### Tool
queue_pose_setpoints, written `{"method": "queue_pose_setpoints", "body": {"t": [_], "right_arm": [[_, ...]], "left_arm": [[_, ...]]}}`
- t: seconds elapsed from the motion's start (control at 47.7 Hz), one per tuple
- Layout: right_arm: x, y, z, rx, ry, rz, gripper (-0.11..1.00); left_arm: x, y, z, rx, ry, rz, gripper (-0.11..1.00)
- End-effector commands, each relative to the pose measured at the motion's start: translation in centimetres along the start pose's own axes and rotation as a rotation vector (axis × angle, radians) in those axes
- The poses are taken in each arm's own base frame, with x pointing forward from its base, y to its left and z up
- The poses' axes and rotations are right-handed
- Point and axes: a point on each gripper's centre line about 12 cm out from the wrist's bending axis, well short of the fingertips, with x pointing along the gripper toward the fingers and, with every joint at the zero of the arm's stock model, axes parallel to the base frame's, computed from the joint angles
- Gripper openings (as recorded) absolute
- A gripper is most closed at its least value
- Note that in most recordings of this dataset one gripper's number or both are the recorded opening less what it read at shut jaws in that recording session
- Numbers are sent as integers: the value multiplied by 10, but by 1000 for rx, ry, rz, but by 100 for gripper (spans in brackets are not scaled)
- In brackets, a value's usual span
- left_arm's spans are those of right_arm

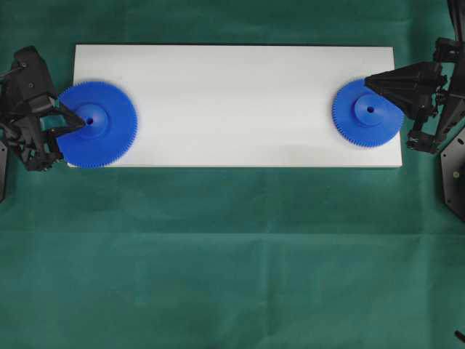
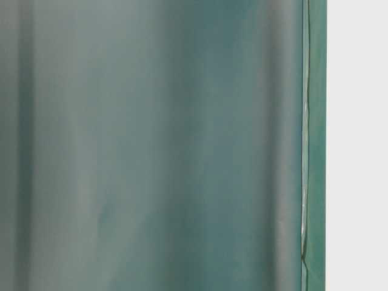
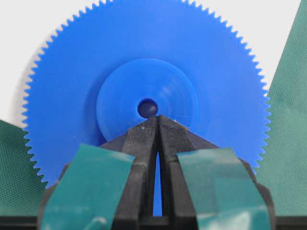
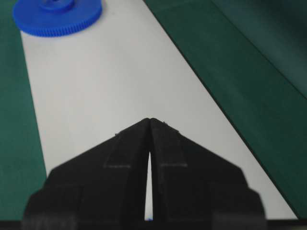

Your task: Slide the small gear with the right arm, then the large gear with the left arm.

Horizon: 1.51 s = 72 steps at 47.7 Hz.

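Blue small gear (image 1: 368, 113) sits at the white board's (image 1: 232, 94) right end, large gear (image 1: 97, 124) at its left end. Both arms' fingers pinched together, empty. Risk: right fingers (image 1: 369, 81) skating over the hub, gear staying put.

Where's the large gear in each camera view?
Overhead: large gear at the white board's left end.
Left wrist: centre, beyond the left gripper.
Right wrist: top left corner, board's far end.
Table-level: cannot make it out.
Shared landmark: the white board.
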Motion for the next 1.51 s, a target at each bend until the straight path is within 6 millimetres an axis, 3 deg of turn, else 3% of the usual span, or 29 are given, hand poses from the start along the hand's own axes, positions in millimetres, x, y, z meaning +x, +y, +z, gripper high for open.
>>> {"method": "queue_pose_setpoints", "body": {"t": [0.0,0.482,1.11,1.487], "right_arm": [[1,2,8,-2,-23,8,50],[1,6,4,-8,-11,30,50],[0,8,0,-11,-4,42,50],[0,12,0,-16,-1,60,50]], "left_arm": [[0,0,10,4,-26,0,0],[29,2,13,59,44,9,0],[13,2,5,54,124,8,0],[17,7,4,39,144,25,0]]}}
